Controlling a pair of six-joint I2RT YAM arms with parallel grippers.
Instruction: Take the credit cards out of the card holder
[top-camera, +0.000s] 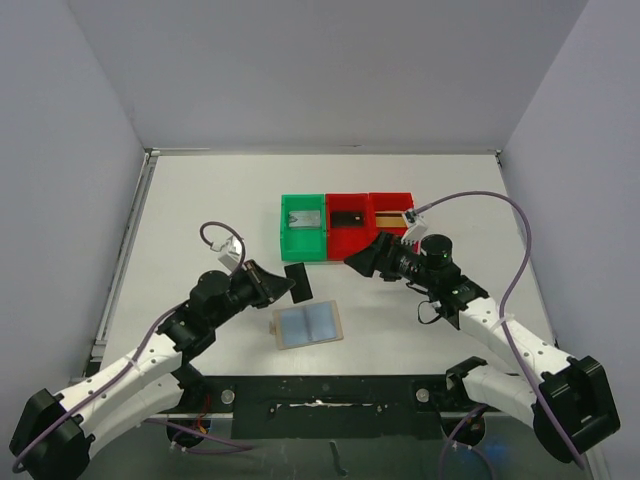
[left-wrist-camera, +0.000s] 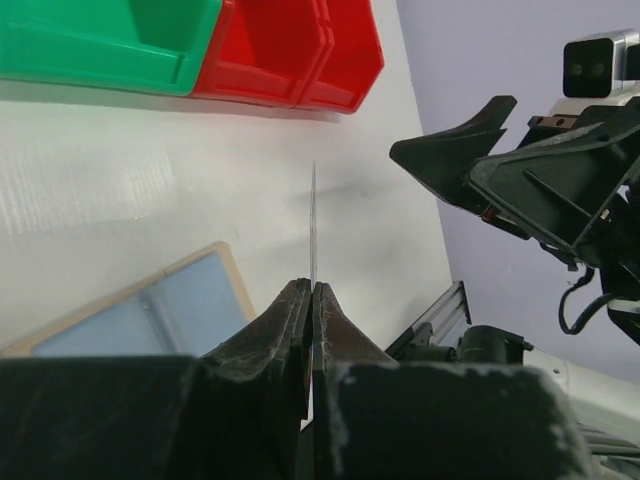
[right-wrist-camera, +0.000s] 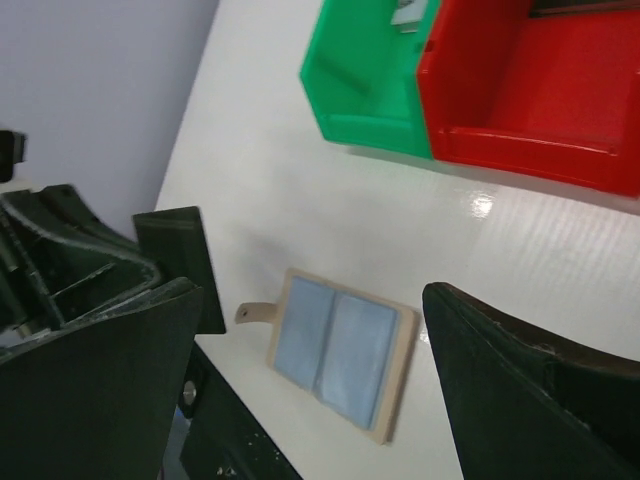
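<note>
The card holder (top-camera: 308, 325) lies open on the worktop (top-camera: 200, 220), blue pockets up. Just beyond its far left corner, the left hand (left-wrist-camera: 312, 290) is pressed together, pinching a dark card (top-camera: 298, 283). The right hand (top-camera: 367, 257), beyond its far right corner, is spread wide.

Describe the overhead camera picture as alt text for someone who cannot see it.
Two robot arms over a white table: the left arm's fingers pinch a dark card near an open, blue-lined card holder, while the right arm's fingers stand open beside a green bin and two red bins with cards inside.
</note>
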